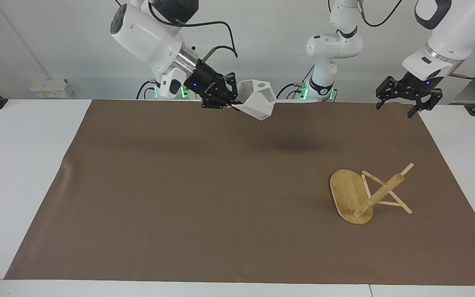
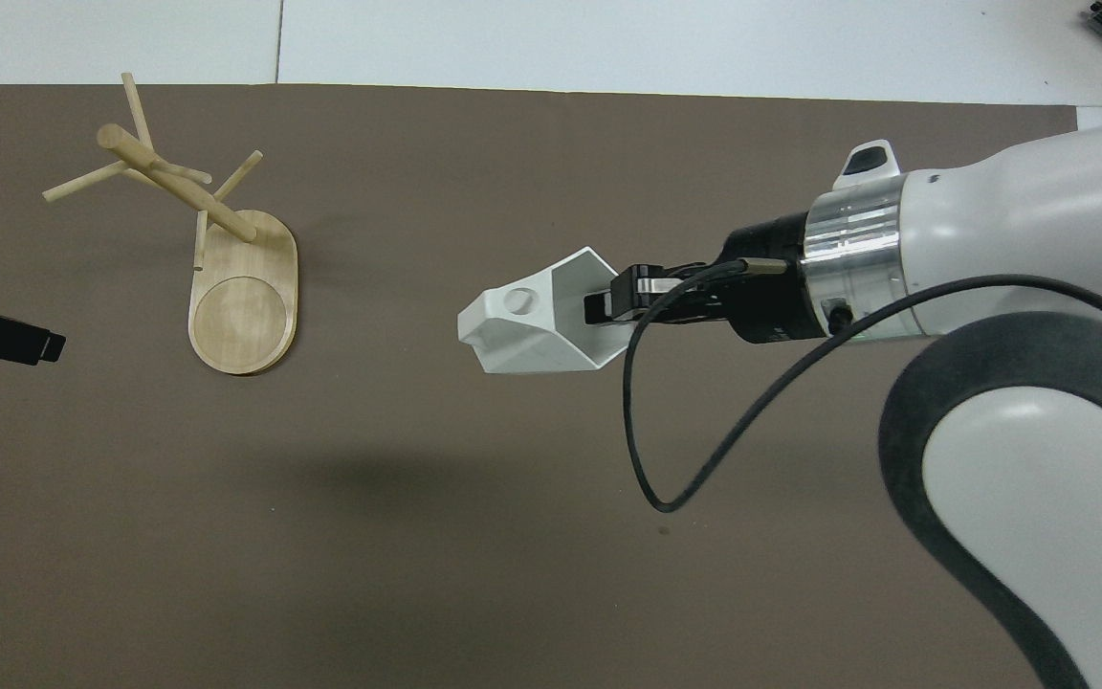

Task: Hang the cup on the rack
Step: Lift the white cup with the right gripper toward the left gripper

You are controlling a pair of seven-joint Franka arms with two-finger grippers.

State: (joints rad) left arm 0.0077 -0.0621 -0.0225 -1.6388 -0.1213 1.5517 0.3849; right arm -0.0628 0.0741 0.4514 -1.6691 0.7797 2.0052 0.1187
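We log the right gripper clamped on the cup, one finger inside the rim, the other outside. It holds the cup high above the middle of the mat. The cup is tilted with its handle leading toward the rack; we judge this presents the handle hole to a peg. The rack stands upright on the mat toward the left arm's end, base flat, post and pegs rising above it. The pegs are usable for hanging in this pose, so we expect the rack need not be righted first. The left gripper hangs with fingers spread and empty above the mat's side at its own end, about midway along, well apart from the rack.
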